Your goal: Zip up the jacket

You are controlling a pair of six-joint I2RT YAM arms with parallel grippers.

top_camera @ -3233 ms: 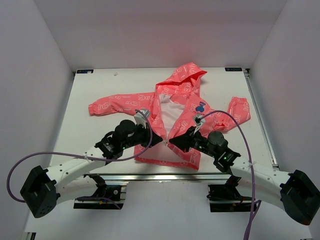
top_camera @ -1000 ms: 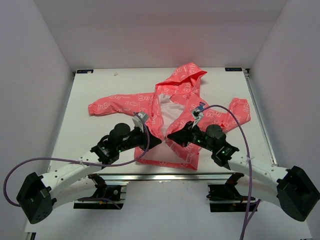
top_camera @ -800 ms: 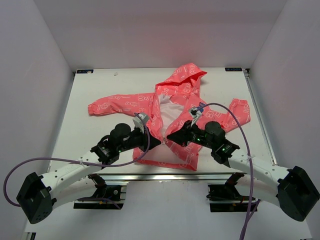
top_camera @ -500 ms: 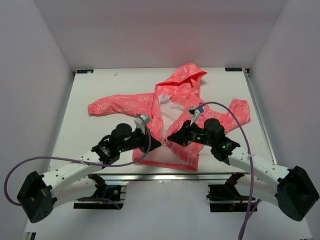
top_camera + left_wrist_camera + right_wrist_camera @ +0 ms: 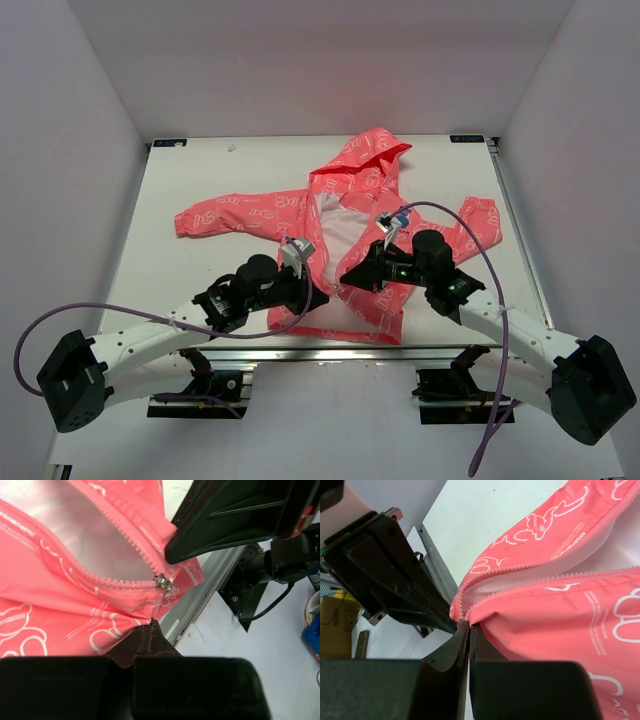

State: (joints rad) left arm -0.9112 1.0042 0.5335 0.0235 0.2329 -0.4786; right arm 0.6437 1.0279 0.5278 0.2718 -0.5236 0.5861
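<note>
At the bench [image 5: 180, 275] near edge | left jaws clamped on jacket [image 5: 360, 180] hem, likely anchoring it | right jaws together, tips at zipper's bottom end, seemingly to hold it

Cloth of the jacket [image 5: 352, 180] is noted as thin and coral-pink with a faint sheen; lining [image 5: 340, 225] white, smooth. Zipper teeth [image 5: 120, 583] taken for plastic; slider [image 5: 163, 582] bright metal. Left fingers [image 5: 145, 640] dark, matt. Table [image 5: 200, 170] white, matt.
</note>
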